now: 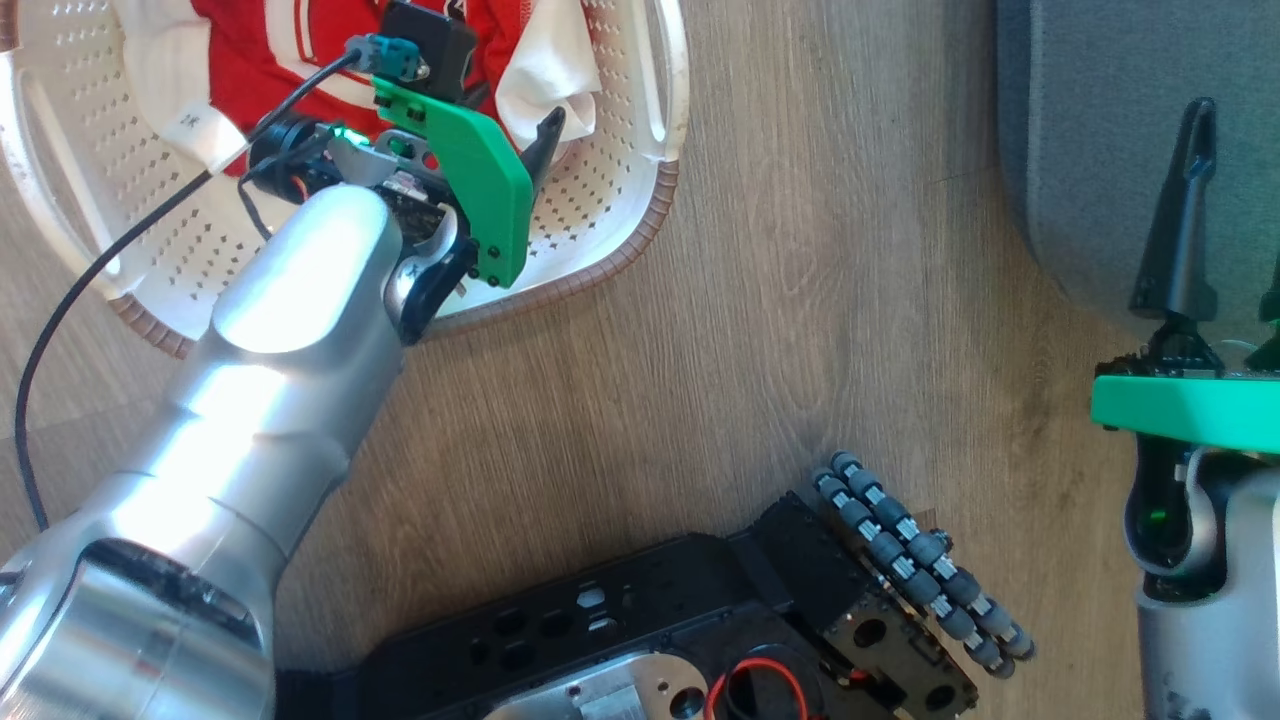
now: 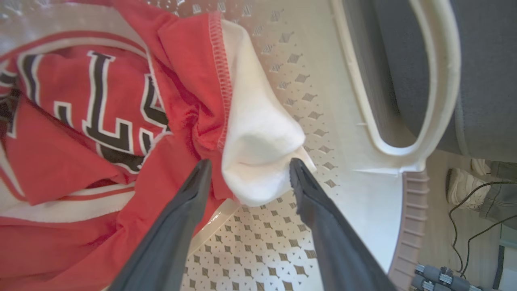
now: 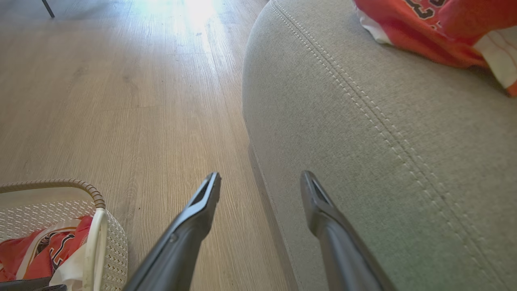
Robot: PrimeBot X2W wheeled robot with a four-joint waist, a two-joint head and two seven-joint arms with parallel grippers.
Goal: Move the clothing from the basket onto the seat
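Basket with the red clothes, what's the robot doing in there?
It is moving clothes from the basket to the grey seat. Its left arm is in the basket, jaws open on either side of a white fold of the red clothes. The right arm hangs by the seat, jaws open and empty. One red top lies on the seat.

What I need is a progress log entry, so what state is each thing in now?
left gripper: open, fingers astride a white fold of the clothing.
right gripper: open, empty, by the edge of the seat.
basket: on the floor, crumpled clothing inside.
red garment: lying on the seat.
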